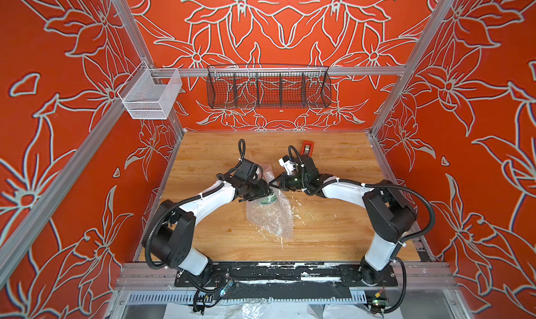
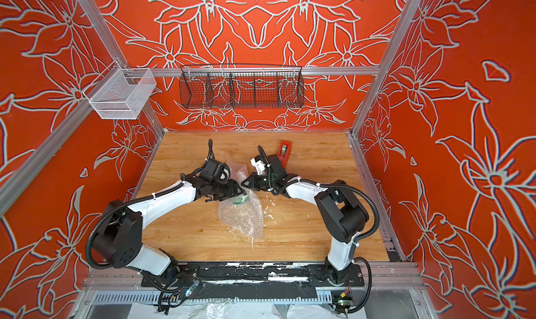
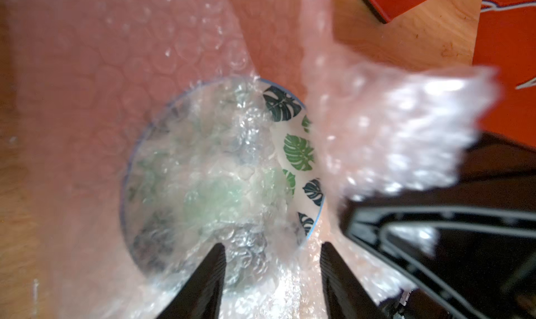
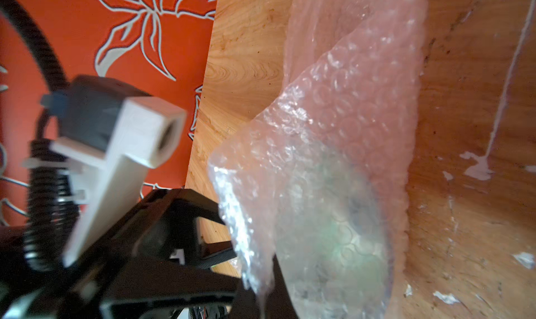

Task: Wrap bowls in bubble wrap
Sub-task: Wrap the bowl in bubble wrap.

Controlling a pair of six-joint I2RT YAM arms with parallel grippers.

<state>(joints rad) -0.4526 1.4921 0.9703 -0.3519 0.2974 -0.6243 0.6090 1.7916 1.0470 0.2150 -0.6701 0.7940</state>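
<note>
The bowl [image 1: 268, 200] sits on the bubble wrap [image 1: 270, 217] near the centre of the wooden table [image 1: 333, 230], with the sheet folded over most of its interior. The left gripper [image 3: 272, 246] is partly open. Its jaws straddle the near rim without clamping it, one finger over the wrap-covered interior and one outside. The left arm reaches in low from its side. The right gripper [image 1: 272, 184] is closed, pinching a raised flap of the sheet just beyond the bowl. The right forearm is level, pointing toward the left gripper.
</note>
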